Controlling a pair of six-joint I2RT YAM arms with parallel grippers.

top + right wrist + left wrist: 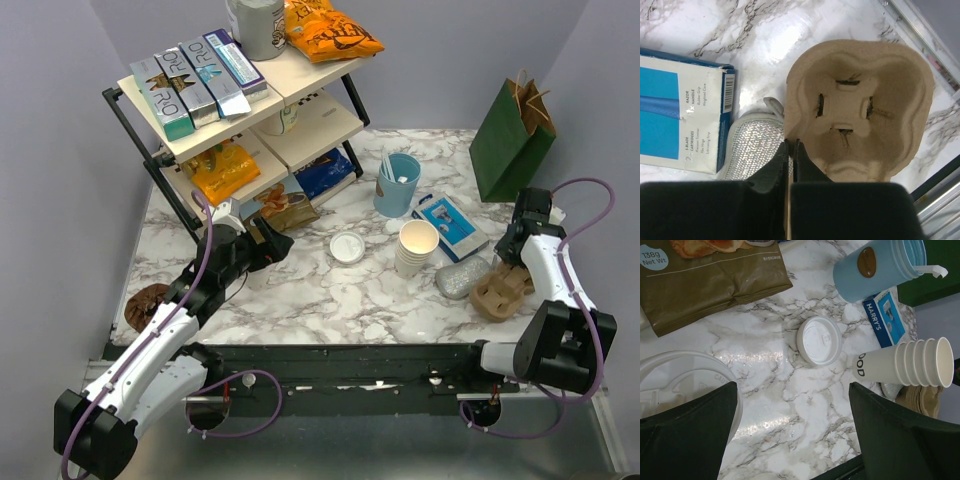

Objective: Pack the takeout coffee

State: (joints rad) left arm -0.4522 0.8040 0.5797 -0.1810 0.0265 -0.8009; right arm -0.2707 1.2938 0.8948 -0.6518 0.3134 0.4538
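From above, the takeout coffee [347, 247] stood near the middle of the worktop [300, 310], well apart from the pulp cup carrier [503, 290] by the right edge, so packing seemed barely begun. In the left wrist view the left hand [795, 440] gaped wide, empty, short of the coffee. In the right wrist view the right hand [791, 150] pinched the carrier's rim

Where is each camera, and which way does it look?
Top external: above and behind the arms, looking down at the marble table; left gripper and right gripper show.
Left wrist: on the left arm, facing down at the round white plastic lid; its open fingers show.
Right wrist: on the right arm, facing down at the brown moulded-pulp cup carrier; its shut fingers show.
Shared: top and left wrist both see that lid and the stacked cream paper cups.
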